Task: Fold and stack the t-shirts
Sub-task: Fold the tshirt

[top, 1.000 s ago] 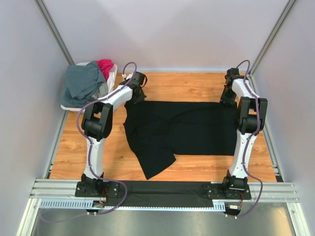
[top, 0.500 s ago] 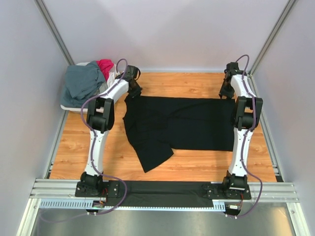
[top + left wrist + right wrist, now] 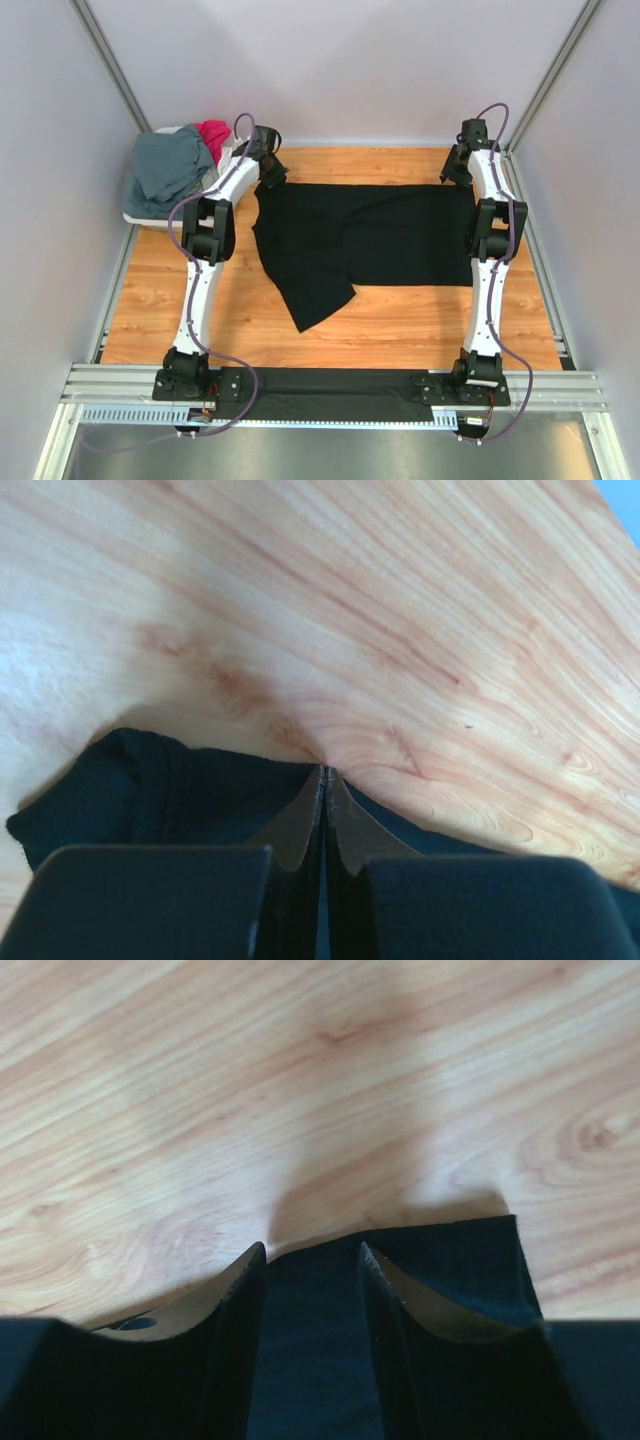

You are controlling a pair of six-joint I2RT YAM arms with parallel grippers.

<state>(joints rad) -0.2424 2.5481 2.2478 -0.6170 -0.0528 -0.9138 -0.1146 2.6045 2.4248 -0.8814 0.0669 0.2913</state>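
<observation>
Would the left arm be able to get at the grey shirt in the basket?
Probably yes: the grey shirt lies on top in the basket, close beside the left hand, nothing between them. But that hand is shut on the black shirt, so it must let go first.

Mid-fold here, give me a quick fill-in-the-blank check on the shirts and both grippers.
The t-shirt spread on the table is ____ in colour.
The left gripper is ____ on that t-shirt's far edge.
The right gripper has its jaws ____ at the same edge.
The grey-blue shirt and magenta shirt lie in the white ____.
Missing words: black; shut; open; basket.
</observation>
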